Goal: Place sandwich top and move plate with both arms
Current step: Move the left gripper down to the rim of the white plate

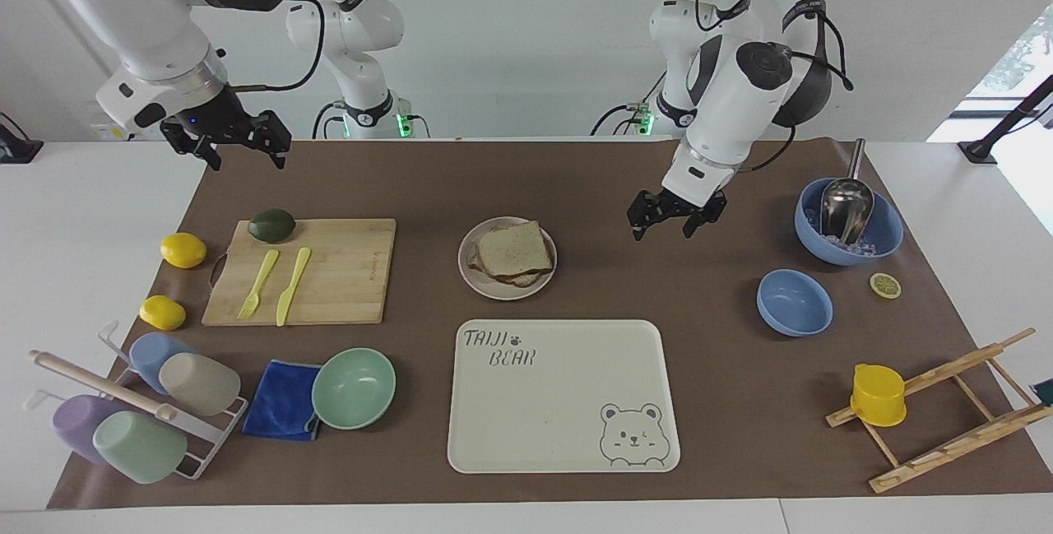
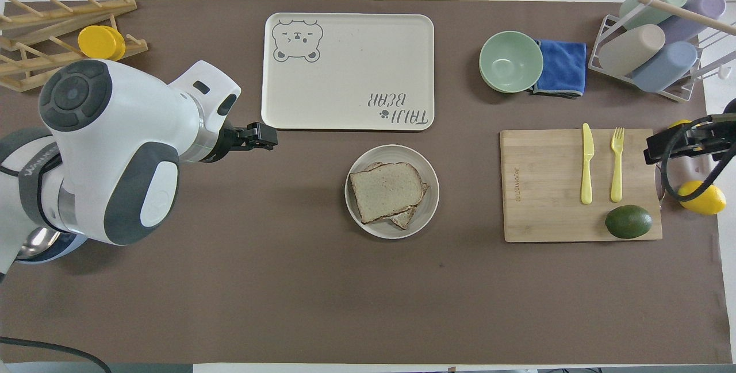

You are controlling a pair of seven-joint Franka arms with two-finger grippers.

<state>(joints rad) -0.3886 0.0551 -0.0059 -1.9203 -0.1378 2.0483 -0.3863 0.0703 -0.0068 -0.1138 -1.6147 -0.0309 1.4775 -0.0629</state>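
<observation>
I see the sandwich top (image 1: pixel 514 251) lying on the plate (image 1: pixel 485 287), on top of a darker slice that shows at its edges. The plate sits mid-counter on the brown mat (image 1: pixel 625 287), just nearer the robots than the bear tray (image 1: pixel 563 427).

Left gripper (image 1: pixel 674 220): raised over bare mat between the plate and the ice bowl (image 1: pixel 884 242), toward the left arm's end of the counter. Jaws released, nothing between them. The plate lies beside it, apart; no contact with plate or bread. In the overhead view its tips (image 2: pixel 261 135) sit near the tray's corner, well short of the plate (image 2: pixel 428 189).

Right gripper (image 1: pixel 230 135): raised over the mat's side edge, at the right arm's end, above the cutting board (image 1: pixel 345 279) area. Jaws released and empty. It is well apart from the plate.

Around the plate: the cutting board carries an avocado (image 1: pixel 272 225), a yellow fork (image 1: pixel 258 285) and a yellow knife (image 1: pixel 293 285); two lemons (image 1: pixel 183 250) lie off its end. The small blue bowl (image 1: pixel 794 302) and the ice bowl with its metal scoop (image 1: pixel 846 203) stand toward the left arm's end. Mint bowl (image 1: pixel 354 387) and blue cloth (image 1: pixel 282 400) lie farther from the robots than the board.

Mat between the left gripper and the plate is bare.
</observation>
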